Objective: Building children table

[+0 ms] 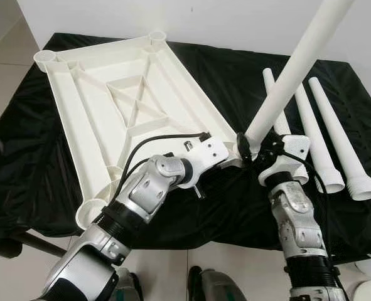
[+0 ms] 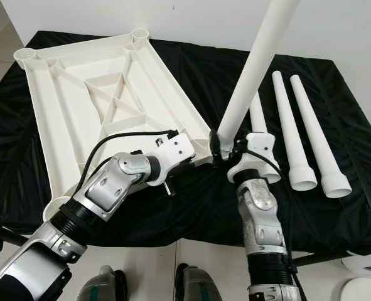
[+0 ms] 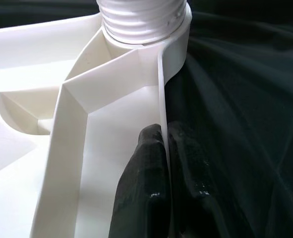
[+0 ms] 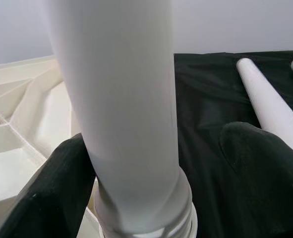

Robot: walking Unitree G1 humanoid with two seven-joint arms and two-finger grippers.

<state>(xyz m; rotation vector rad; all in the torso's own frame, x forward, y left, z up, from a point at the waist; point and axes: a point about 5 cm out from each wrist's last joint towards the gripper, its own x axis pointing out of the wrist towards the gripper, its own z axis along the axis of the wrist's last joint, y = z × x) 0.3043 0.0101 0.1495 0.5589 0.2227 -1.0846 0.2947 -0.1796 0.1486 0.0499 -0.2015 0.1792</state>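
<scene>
- Tabletop (image 1: 110, 106) lying upside down on cloth (image 1: 235, 81), left of right gripper (image 1: 248, 150).
- Leg (image 1: 292, 75) standing in tabletop corner socket, between gripper fingers.
- Three spare legs (image 1: 336, 138) lying right of gripper.

Two silver segmented metal arms, left arm (image 1: 135, 200) and right arm (image 1: 298, 219), with ribbed black collars at 6 o'clock, white plastic wrist housings, thin black cables looping over them, a small silver screw on the left housing, and glossy black rubbery fingers (image 3: 141, 193).
</scene>
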